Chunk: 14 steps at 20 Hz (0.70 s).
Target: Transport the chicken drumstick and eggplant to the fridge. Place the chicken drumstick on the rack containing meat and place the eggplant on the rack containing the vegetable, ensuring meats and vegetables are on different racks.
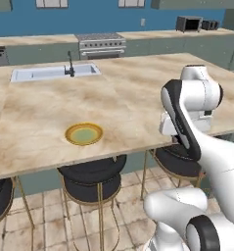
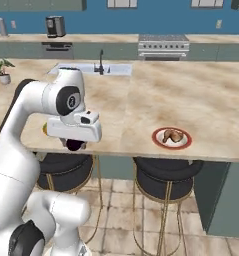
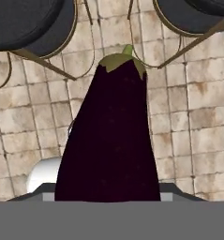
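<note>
In the left base view, a yellow plate (image 1: 83, 134) sat bare near the desk's (image 1: 128, 103) front edge. In the right base view, the chicken drumstick (image 2: 173, 136) lay on a red-rimmed plate (image 2: 172, 144) near the front edge. In the hand view, the claw (image 3: 107, 194) was clamped on the eggplant (image 3: 108, 140), above the floor tiles (image 3: 202, 122).

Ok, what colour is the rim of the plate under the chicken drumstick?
Red, around a white centre; the plate holding the chicken drumstick shows best in the right base view.

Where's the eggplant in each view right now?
Hand view: eggplant, dead centre, green stem up, over the floor tiles.
Right base view: dark lump beneath the arm's end, left of centre.
Left base view: hidden behind the arm.
Shared landmark: black stools.
</note>
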Motion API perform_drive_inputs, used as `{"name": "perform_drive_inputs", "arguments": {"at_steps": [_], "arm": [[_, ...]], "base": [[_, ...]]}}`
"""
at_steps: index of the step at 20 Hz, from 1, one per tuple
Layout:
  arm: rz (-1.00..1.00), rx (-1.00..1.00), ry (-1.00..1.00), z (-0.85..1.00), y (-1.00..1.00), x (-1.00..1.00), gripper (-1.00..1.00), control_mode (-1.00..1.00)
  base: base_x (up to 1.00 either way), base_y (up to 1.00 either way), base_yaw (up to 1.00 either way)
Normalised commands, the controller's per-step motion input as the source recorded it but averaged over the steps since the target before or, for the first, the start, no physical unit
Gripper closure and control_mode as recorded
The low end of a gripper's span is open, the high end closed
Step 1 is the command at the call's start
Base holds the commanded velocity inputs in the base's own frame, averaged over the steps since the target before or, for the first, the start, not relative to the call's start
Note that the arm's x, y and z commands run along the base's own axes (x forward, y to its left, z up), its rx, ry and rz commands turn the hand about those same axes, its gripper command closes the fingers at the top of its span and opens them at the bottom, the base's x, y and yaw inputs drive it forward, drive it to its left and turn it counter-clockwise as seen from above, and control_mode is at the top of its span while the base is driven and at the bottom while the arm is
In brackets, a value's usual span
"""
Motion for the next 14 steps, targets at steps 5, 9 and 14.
{"name": "perform_drive_inputs", "arguments": {"at_steps": [5,9,14], "arm": [[0.0,0.0,0.0,0.0,0.0,0.0,1.0,1.0],[0.0,0.0,0.0,0.0,0.0,0.0,1.0,1.0],[0.0,0.0,0.0,0.0,0.0,0.0,1.0,1.0]], "base": [[0.0,-0.06,-0.99],[0.0,0.0,-1.0],[0.18,0.0,-0.89]]}}
